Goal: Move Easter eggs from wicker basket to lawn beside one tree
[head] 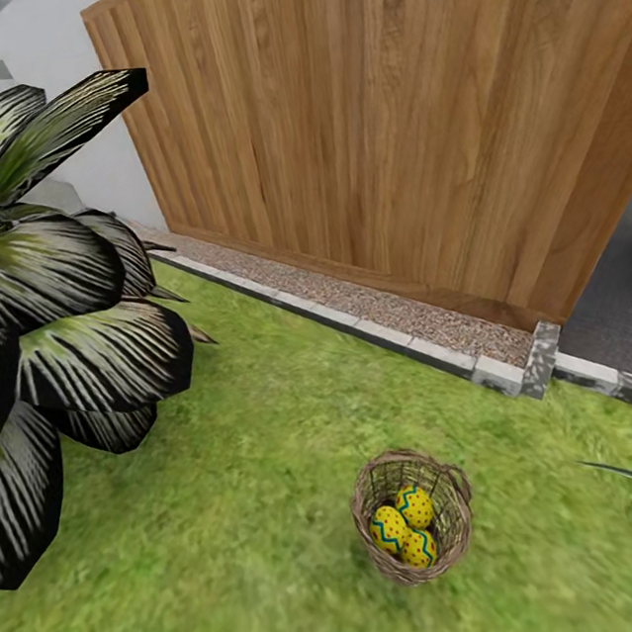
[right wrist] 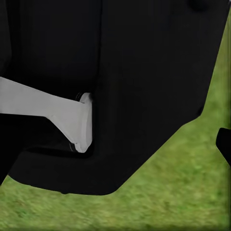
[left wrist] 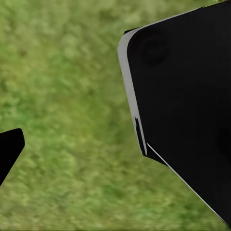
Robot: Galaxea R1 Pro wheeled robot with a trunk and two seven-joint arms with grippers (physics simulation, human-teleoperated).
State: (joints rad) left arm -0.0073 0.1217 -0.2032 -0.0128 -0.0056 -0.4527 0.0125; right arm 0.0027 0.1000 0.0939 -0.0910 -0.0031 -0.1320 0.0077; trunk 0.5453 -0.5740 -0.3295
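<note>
The wicker basket (head: 386,563) stands upright on the lawn (head: 258,483), low and right of centre in the head view. All three Easter eggs lie in it, yellow with red dots and blue-green zigzags: one at the back (head: 415,505), one on the left (head: 389,529), one at the front (head: 418,548). The tree with the thick trunk is out of view. In the left wrist view a black tip (left wrist: 9,150) juts over blurred grass beside a black body panel (left wrist: 187,106). The right wrist view has a black tip (right wrist: 224,143) at its edge, beside a dark panel (right wrist: 144,72).
A big plant with dark, white-veined leaves (head: 60,340) fills the left side. Behind the grass run a stone edging (head: 441,354), a gravel strip (head: 374,303) and the wooden fence (head: 381,128). Dark pavement (head: 624,305) lies at the right.
</note>
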